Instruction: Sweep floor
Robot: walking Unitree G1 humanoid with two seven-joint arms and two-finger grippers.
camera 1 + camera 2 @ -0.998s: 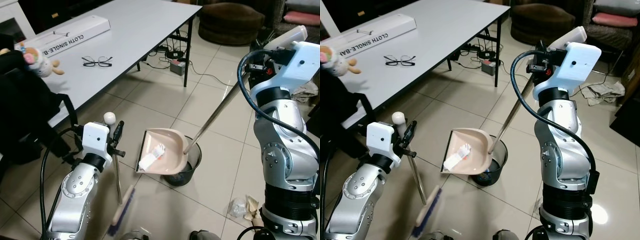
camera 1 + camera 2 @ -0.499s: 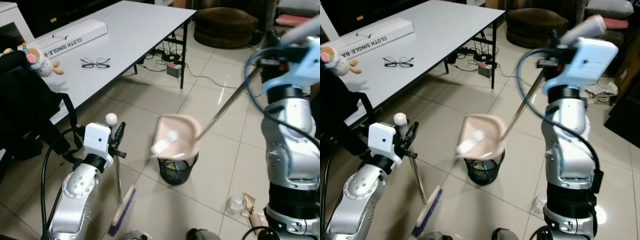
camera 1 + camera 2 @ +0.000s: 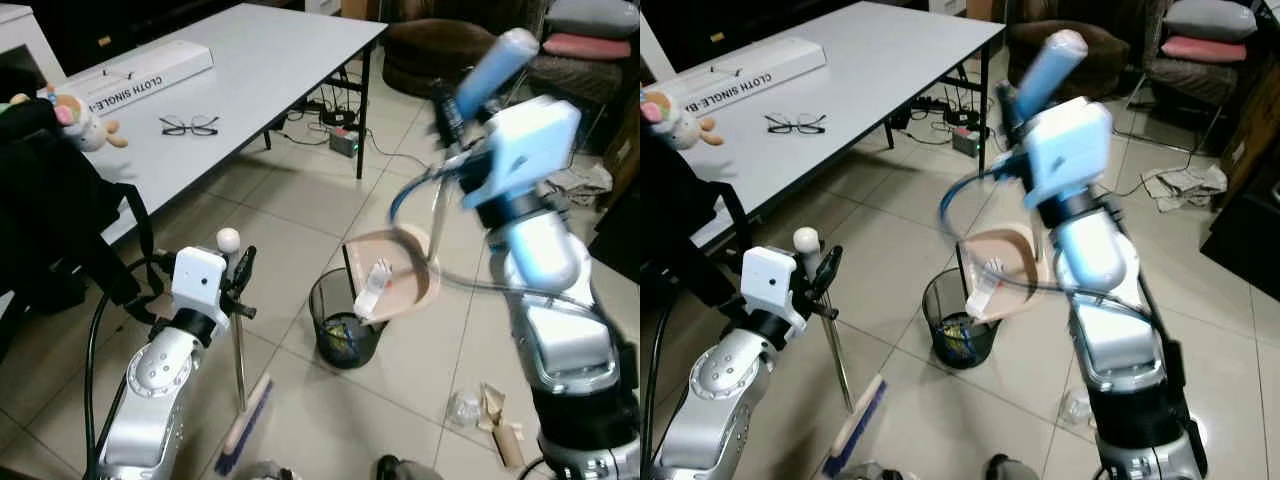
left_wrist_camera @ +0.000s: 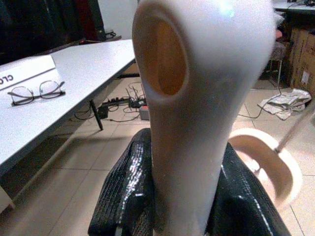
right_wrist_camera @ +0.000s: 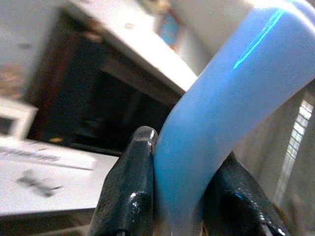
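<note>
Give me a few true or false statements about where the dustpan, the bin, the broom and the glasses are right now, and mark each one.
1. The right gripper is shut on the dustpan handle. True.
2. The dustpan lies flat on the floor. False: it is held up, tipped beside the rim of the black bin.
3. A white scrap sits in the dustpan. True.
4. The left gripper is open and holds nothing. False: it is shut on the broom handle.
5. The glasses lie on the floor. False: they lie on the white table.
</note>
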